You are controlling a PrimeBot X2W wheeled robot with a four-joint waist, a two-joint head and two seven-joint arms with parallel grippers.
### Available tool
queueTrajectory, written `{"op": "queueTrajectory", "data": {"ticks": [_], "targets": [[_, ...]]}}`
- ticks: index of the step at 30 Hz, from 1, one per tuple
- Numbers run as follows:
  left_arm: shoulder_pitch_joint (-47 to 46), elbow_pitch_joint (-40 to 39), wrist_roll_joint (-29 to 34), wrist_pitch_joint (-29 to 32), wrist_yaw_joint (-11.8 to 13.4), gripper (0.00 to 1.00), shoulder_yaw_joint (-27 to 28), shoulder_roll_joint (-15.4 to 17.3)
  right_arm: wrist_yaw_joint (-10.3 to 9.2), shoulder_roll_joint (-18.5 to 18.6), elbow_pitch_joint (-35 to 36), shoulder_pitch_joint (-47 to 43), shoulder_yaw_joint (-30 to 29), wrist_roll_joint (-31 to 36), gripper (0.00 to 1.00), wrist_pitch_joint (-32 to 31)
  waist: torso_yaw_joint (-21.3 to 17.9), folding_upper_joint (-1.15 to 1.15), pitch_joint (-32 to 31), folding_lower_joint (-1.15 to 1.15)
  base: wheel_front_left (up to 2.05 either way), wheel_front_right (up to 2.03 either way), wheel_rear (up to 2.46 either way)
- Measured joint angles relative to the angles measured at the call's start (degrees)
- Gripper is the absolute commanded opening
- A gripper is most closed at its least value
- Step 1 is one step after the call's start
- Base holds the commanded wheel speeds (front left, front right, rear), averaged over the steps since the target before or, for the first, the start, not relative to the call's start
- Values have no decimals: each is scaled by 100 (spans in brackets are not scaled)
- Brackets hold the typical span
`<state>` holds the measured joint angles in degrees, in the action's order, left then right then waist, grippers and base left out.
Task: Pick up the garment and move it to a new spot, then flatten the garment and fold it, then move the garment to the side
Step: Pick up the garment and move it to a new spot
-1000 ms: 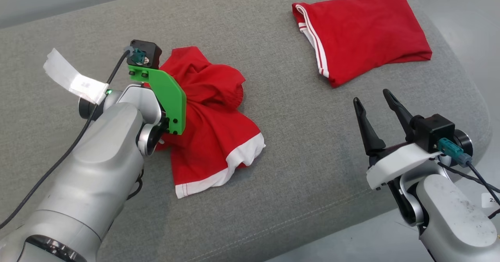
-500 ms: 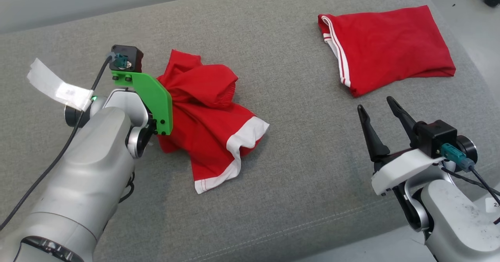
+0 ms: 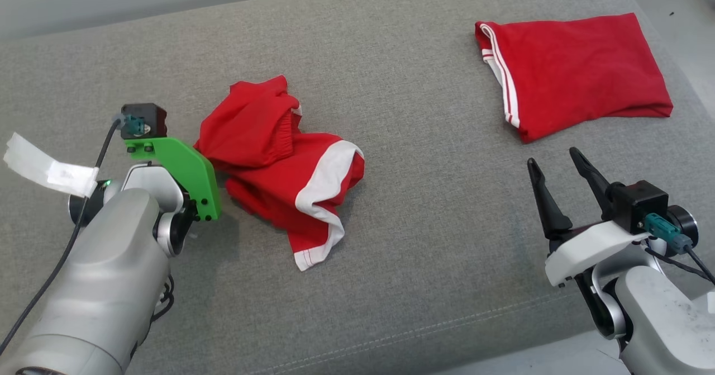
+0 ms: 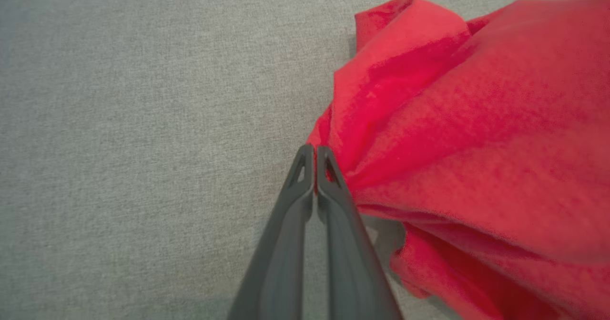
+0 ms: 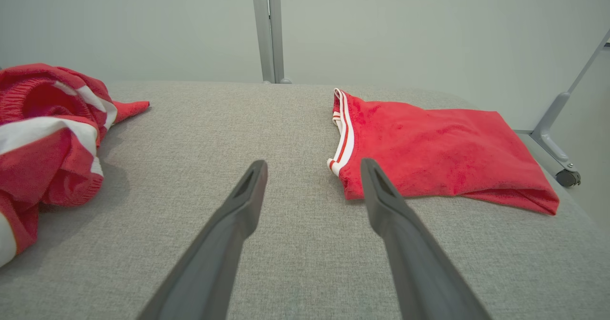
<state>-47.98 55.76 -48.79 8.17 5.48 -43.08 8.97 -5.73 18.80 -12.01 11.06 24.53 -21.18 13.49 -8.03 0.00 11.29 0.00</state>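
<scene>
The garment (image 3: 273,162), red shorts with white trim, lies crumpled on the grey padded surface (image 3: 424,207), left of centre. My left gripper (image 4: 314,155) is shut, pinching the garment's (image 4: 457,119) left edge at the fingertips. In the head view the green wrist bracket (image 3: 187,174) hides those fingers. My right gripper (image 3: 552,157) stands open at the lower right, holding nothing and well clear of the crumpled garment. In the right wrist view, that gripper (image 5: 313,163) points across the surface and the crumpled garment (image 5: 47,134) lies far left.
A second red garment (image 3: 575,73), folded flat with white stripes, lies at the far right, just beyond my right fingertips (image 5: 438,153). The surface's rounded edge (image 3: 692,157) drops off at the right. A metal post (image 5: 269,29) and a castor (image 5: 567,177) stand behind.
My left arm has pulled the garment left and toward me, and it has sagged lower onto the surface. The head camera has shifted too. The right gripper has stayed open.
</scene>
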Motion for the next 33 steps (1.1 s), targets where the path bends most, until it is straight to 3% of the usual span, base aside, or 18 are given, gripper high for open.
{"op": "queueTrajectory", "data": {"ticks": [15,16,17,20,24,25,26,33], "targets": [[691,-137,-181,-450,-297,3,185,188,-51,-18,-14,-320,-193,-59,100,1,450,0,-199,0,0,0,0],[714,-153,-201,-479,-301,32,189,198,-52,-25,-13,-342,-193,-59,100,1,477,0,-210,0,0,0,0],[737,-168,-202,-504,-302,49,194,208,-52,-32,-13,-349,-187,-59,100,1,503,0,-219,0,0,0,0],[864,-201,-274,-593,-322,42,234,256,-52,-45,-8,-348,-157,-58,100,1,545,0,-245,0,0,0,0],[1073,-225,-344,-681,-328,46,253,272,-53,-37,-11,-348,-160,-58,100,1,569,0,-279,0,0,0,0],[1121,-234,-344,-705,-332,82,252,272,-53,-35,-13,-350,-160,-57,100,1,575,0,-298,0,0,0,0],[1191,-293,-345,-792,-355,100,255,274,-77,-31,-13,-357,-164,-57,100,1,589,0,-334,0,0,0,0],[1354,-575,-343,-1072,-393,100,263,292,-77,-37,-20,-454,-129,-57,100,0,608,0,-479,0,0,0,0]]}}
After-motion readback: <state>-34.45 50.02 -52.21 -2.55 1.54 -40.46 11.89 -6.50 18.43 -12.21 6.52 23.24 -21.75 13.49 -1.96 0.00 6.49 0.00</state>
